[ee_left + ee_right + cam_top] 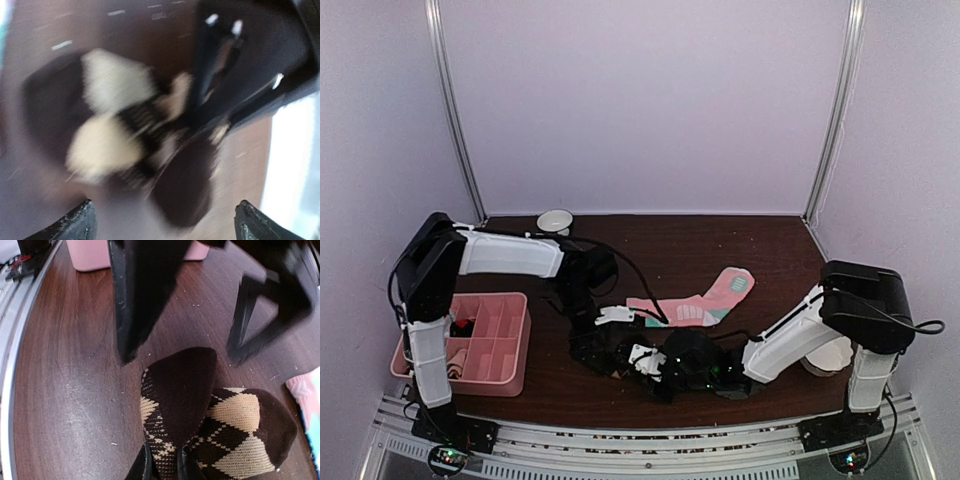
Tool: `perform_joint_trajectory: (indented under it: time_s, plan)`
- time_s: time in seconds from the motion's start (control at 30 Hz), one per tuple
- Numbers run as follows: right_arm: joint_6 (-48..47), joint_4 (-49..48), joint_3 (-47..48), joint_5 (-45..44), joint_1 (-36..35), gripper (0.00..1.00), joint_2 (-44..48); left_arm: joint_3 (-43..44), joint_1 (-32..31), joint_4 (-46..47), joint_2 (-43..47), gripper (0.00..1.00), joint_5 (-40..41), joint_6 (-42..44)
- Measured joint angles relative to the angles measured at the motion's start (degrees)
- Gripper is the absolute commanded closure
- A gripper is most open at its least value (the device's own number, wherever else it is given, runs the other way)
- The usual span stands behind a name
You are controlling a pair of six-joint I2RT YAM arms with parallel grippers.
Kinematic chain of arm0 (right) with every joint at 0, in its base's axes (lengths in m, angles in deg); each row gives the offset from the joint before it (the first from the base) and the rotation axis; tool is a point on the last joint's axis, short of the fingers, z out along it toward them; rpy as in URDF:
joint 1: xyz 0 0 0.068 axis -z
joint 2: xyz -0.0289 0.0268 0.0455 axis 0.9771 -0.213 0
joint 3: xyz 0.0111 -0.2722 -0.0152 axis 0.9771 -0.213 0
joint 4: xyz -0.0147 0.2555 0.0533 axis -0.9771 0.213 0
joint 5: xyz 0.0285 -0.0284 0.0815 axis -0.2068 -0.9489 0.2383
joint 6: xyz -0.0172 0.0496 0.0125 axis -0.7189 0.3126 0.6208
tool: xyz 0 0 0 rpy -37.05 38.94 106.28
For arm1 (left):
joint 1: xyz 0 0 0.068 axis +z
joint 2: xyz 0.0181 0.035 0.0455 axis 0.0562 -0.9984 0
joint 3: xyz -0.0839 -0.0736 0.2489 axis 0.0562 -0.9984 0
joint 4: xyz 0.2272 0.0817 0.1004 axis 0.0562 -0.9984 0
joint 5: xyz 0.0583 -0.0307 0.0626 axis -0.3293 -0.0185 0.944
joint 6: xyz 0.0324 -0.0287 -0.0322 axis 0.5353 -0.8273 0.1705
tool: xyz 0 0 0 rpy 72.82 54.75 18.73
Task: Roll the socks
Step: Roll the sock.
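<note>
We list: bench [720, 250], dark wood; pink tray [517, 372] at its left near corner; pink sock [705, 300] flat mid-bench; argyle socks [200, 410] near the front edge, pinched by right claw [164, 466]; left claw [165, 222] spread over them.

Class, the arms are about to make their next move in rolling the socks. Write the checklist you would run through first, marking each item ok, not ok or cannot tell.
1. Right end effector grips the argyle sock: ok, it pinches the fabric.
2. Left end effector open and empty: ok, jaws stand wide above the sock.
3. Argyle sock rolled: not ok, it looks flat and folded over.
4. Pink sock rolled: not ok, it lies stretched out on the table.
5. Pink tray out of the way: ok, it sits far left, apart from both socks.
6. Left wrist view sharp: not ok, it is blurred.
</note>
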Motion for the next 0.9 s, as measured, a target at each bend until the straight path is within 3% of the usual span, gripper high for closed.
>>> perform_joint_trajectory:
  time_s: [0.2, 0.33, 0.43, 0.47, 0.5, 0.53, 0.6, 0.77, 0.9]
  plan:
    - [7.2, -5.9, -3.4, 7.2, 3.3, 0.96, 0.0, -13.8, 2.3, 19.6, 20.0, 0.02, 12.6, -3.7]
    - [9.4, -6.4, -3.6, 10.0, 4.2, 0.97, -0.1, -12.8, 3.7, 26.3, 21.8, 0.02, 18.0, -5.1]
    - [10.8, -6.6, -3.6, 12.0, 5.2, 0.98, -0.3, -17.7, 5.7, 32.7, 24.1, 0.02, 18.7, -5.1]
    - [11.2, -6.6, -3.6, 12.7, 5.6, 0.98, -0.3, -20.0, 6.3, 33.9, 25.8, 0.05, 18.9, -5.1]
    - [11.6, -6.7, -3.6, 13.6, 5.8, 0.99, -0.3, -21.2, 6.6, 34.3, 26.8, 0.15, 19.2, -5.2]
    - [11.8, -6.7, -3.6, 14.1, 6.3, 0.99, -0.4, -21.3, 6.8, 34.2, 27.0, 0.24, 19.1, -5.2]
    - [12.4, -6.7, -3.6, 15.5, 6.9, 0.99, -0.5, -18.8, 7.3, 32.8, 25.1, 0.29, 16.0, -3.8]
    - [15.2, -8.1, -3.5, 19.8, 8.8, 1.00, -1.5, -17.4, 6.6, 30.7, 22.7, 0.37, 7.0, 2.7]
    - [17.6, -9.3, -3.1, 22.6, 9.8, 1.00, -2.6, -20.9, 1.5, 29.0, 23.1, 0.44, 3.1, 8.5]
